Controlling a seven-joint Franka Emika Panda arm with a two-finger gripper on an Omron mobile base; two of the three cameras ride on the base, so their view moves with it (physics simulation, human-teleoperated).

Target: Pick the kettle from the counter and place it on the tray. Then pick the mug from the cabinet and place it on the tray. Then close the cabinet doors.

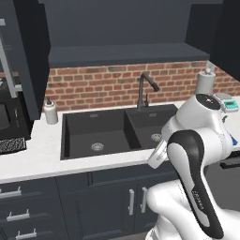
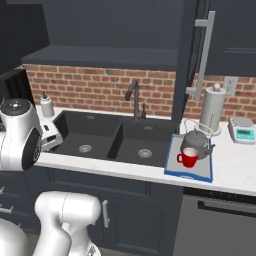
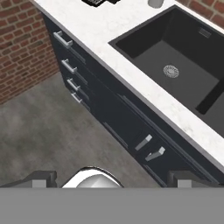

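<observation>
A: How is the bench laid out?

B: A white, faintly speckled bench [image 2: 150, 172] is seen running across the middle of both base views, with a black double sink [image 1: 117, 131] set into it and a dark tap [image 1: 145, 89] behind, against a red brick wall [image 1: 103, 84]. Dark navy drawers and cupboards [image 3: 109, 118] with silver handles are seen below it, and a grey concrete-like floor [image 3: 43, 131] is shown at the left of the hand view.

A: And the task's things?

B: At the right of the right base view, the blue-rimmed grey tray [image 2: 192, 172] is seen lying on the bench just right of the sink. The dark grey kettle [image 2: 196, 141] and the red mug [image 2: 188, 157] are both seen standing on it, the mug in front of the kettle. The navy cabinet door [image 2: 192, 55] with its silver bar handle is seen standing open above the tray.

A: What else is found on the bench?

B: A white paper-towel roll [image 2: 213, 109] is placed behind the tray, a small scale with a teal top [image 2: 243, 131] at the far right, and a soap bottle [image 1: 50, 112] left of the sink.

A: And the tool?

B: The tool [image 3: 111, 177] is seen at the bottom of the hand view, its fingers spread wide with nothing held between them, pointed down at the lower cupboards and floor.
</observation>
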